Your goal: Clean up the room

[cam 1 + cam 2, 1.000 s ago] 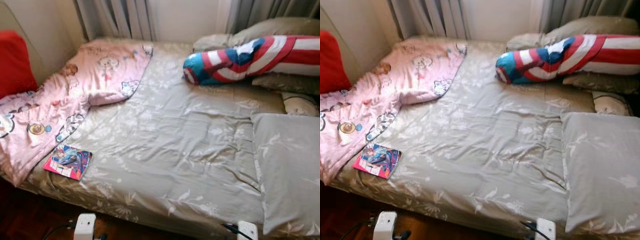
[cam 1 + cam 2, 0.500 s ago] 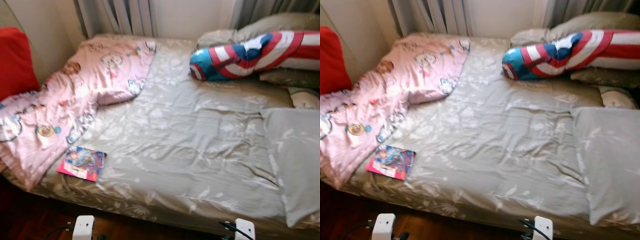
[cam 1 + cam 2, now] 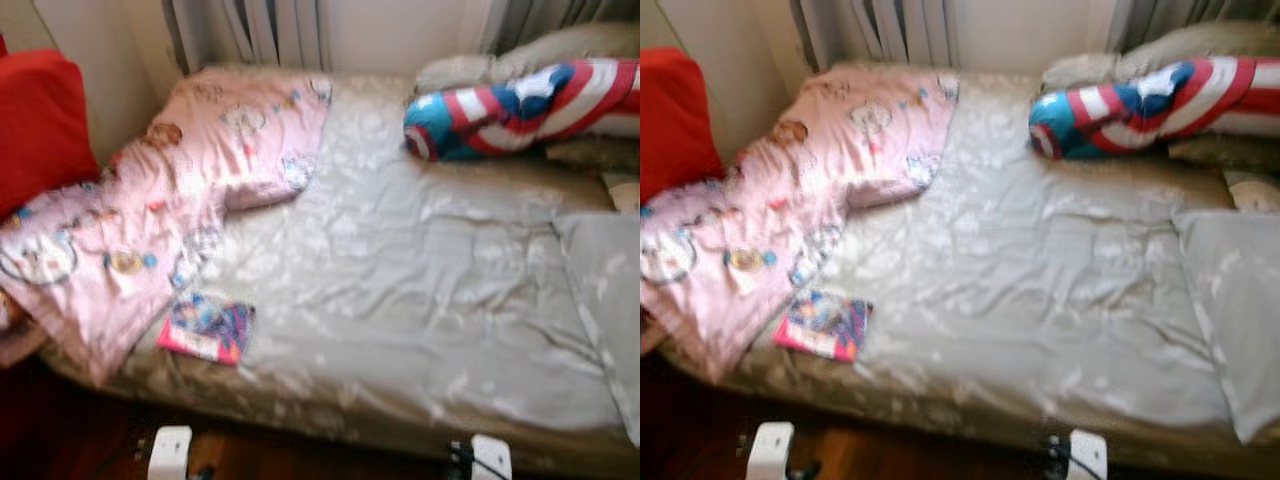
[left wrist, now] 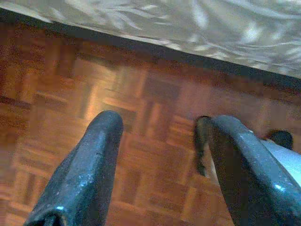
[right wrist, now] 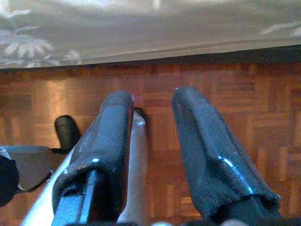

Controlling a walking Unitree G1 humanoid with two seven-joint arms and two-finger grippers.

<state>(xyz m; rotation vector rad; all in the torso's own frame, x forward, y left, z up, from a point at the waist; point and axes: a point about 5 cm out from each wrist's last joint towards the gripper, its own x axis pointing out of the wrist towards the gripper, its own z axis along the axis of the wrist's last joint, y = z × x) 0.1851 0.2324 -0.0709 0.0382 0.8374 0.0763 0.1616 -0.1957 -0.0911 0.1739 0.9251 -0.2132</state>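
Both arms hang idle above the parquet floor [image 4: 141, 122]: left tool [image 4: 160, 141] released, right tool [image 5: 153, 127] released, each empty. The book [image 3: 207, 327] lies near the bed [image 3: 420, 290] edge, touching the pink blanket [image 3: 150, 200]. Risk: a blurred view may misplace the reach, nudging the book off.

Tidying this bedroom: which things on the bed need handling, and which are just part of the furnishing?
To tidy (my judgement):
- comic book lying loose by the bed's near edge
- pink blanket, rumpled across the left side

Leave:
- striped bolster
- grey pillow
- red cushion
- curtains
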